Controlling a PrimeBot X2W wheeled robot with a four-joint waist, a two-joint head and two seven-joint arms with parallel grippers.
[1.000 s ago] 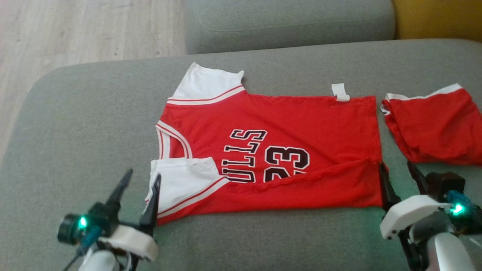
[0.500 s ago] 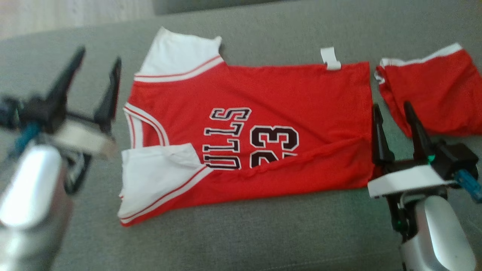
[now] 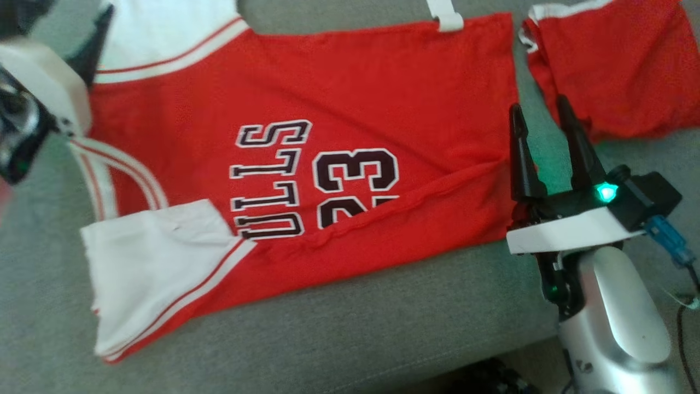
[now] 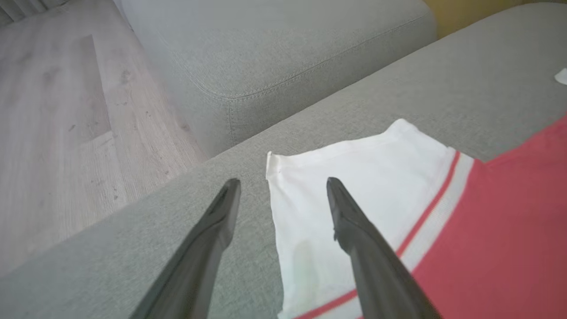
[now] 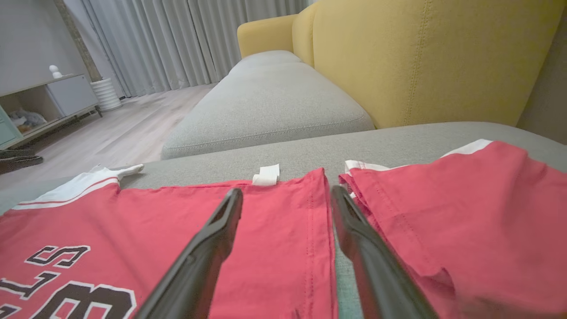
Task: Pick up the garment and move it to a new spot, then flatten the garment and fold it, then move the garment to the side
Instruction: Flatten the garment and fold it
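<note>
The garment [image 3: 328, 93], a red jersey with black-and-white lettering and 23, lies flat on the grey cushion, its near long edge folded over. A small white tag [image 3: 445, 16] sticks out at its far edge. My left gripper [image 4: 282, 181] is open at the far white shoulder panel [image 4: 363, 177], one finger over the panel and the other over bare cushion. In the head view one of its fingers [image 3: 97, 41] shows at the upper left. My right gripper [image 3: 538, 106] is open and empty at the hem, straddling the gap between the garment [image 5: 155, 221] and the smaller red cloth [image 5: 465, 208].
A smaller red cloth [image 3: 612, 65] with white edging lies right of the hem. The grey cushion [image 3: 383, 339] ends close to the near side. A second grey cushion [image 4: 288, 53], wooden floor [image 4: 66, 110] and a yellow sofa back [image 5: 421, 57] lie beyond.
The head camera has dipped closer to the cushion. My left gripper went from the near shoulder panel to the far one. My right gripper moved forward along the hem from its near corner.
</note>
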